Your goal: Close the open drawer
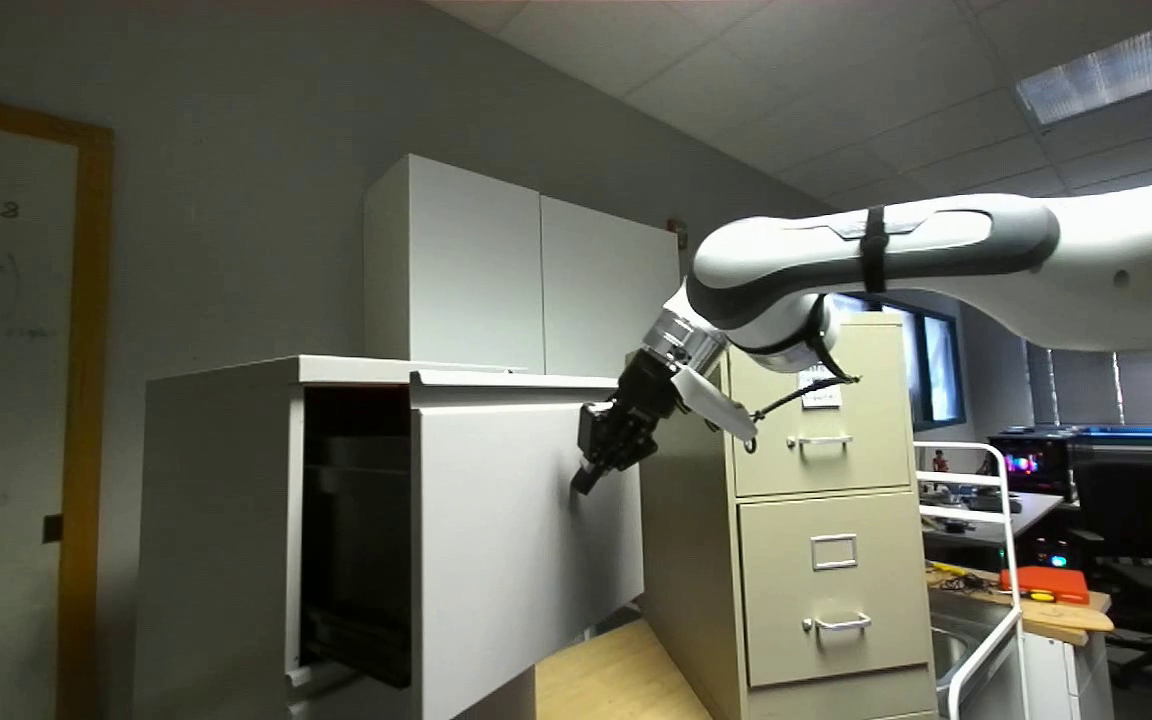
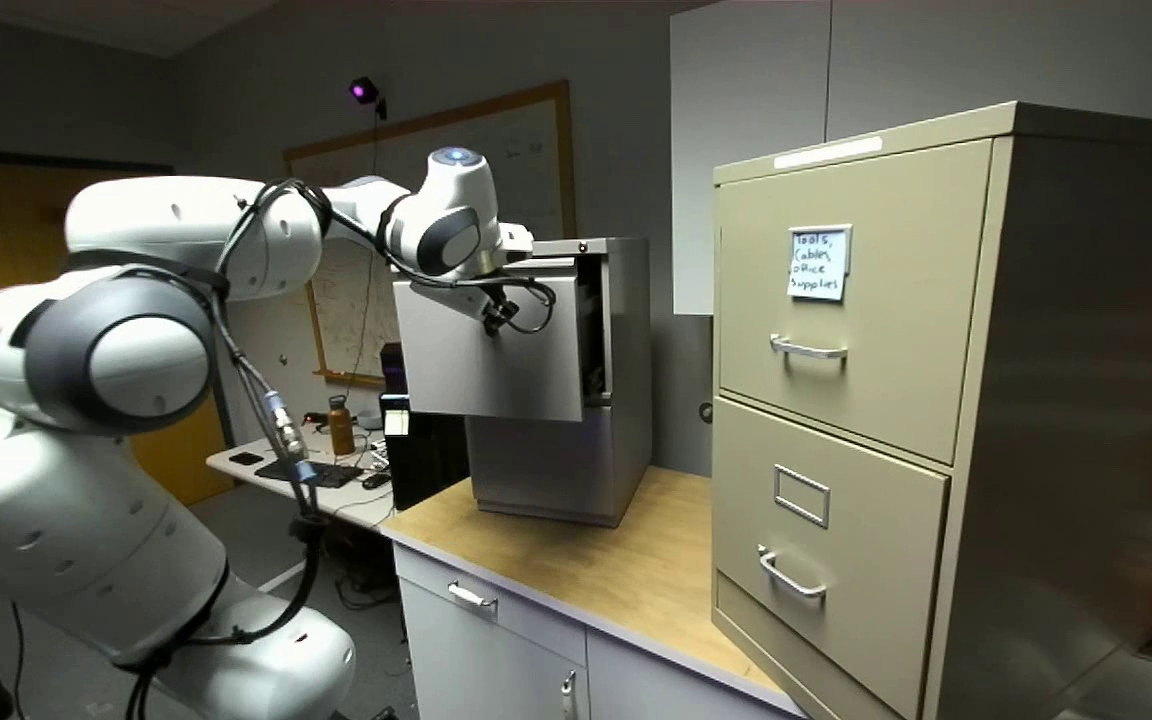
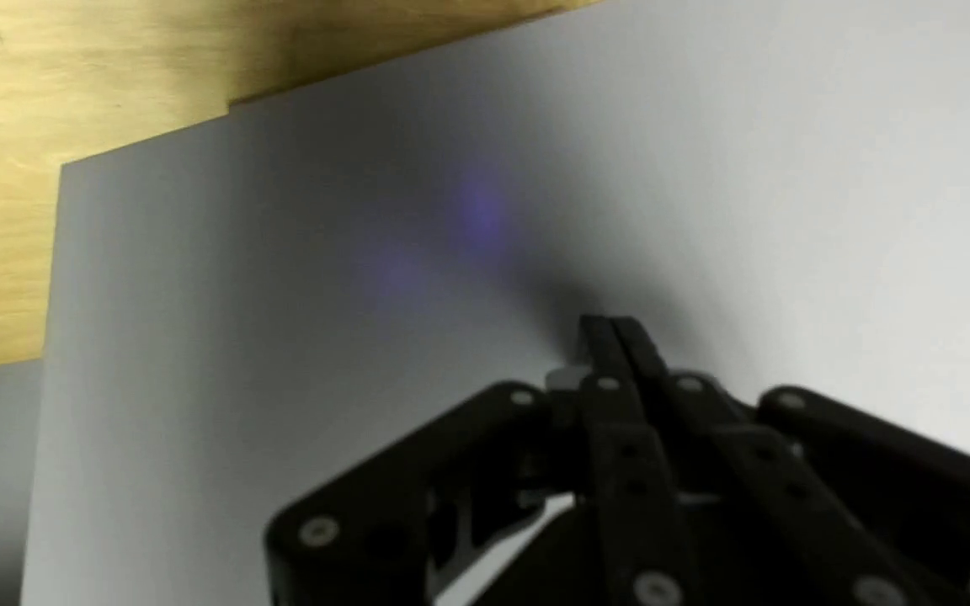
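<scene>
The open drawer is the tall plain white top drawer of the white cabinet point(image 1: 216, 530). It juts out in both exterior views point(image 1: 506, 540) point(image 2: 476, 370), with a dark gap behind its front. Its flat front fills most of the wrist view point(image 3: 283, 337). My gripper point(image 1: 584, 482) is shut and empty, pointing down at an angle to the drawer front. The fingertips point(image 3: 611, 321) are side by side in the wrist view and meet their shadow on the front. They are touching it or very close; I cannot tell which. The gripper point(image 2: 493, 325) is small and partly behind cables in an exterior view.
A beige filing cabinet point(image 1: 826, 580) stands beside the white cabinet, also seen in an exterior view point(image 2: 836, 400). The lower white drawer front point(image 2: 546, 465) is shut. Both stand on a wooden counter point(image 2: 656, 540). White wall cabinets point(image 1: 476, 270) hang behind. Cables loop from the arm.
</scene>
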Action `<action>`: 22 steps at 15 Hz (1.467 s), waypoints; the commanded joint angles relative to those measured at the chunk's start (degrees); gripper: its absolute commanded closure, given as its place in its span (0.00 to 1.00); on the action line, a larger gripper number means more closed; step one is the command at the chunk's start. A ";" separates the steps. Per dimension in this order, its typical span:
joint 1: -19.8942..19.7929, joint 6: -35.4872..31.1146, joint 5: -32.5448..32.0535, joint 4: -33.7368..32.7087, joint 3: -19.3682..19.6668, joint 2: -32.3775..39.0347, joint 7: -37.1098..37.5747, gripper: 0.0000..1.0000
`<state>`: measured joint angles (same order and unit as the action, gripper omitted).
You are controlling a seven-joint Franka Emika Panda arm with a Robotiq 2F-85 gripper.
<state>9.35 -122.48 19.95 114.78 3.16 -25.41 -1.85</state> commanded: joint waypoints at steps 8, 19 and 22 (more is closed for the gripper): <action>1.37 1.60 7.42 -31.64 -2.18 25.73 -1.87 0.95; -4.74 10.18 3.75 -58.10 -5.71 44.95 1.11 0.96; -5.55 14.59 3.43 -63.62 -6.34 48.52 1.96 0.96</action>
<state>5.45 -110.49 25.21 61.14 -1.63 16.31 -2.03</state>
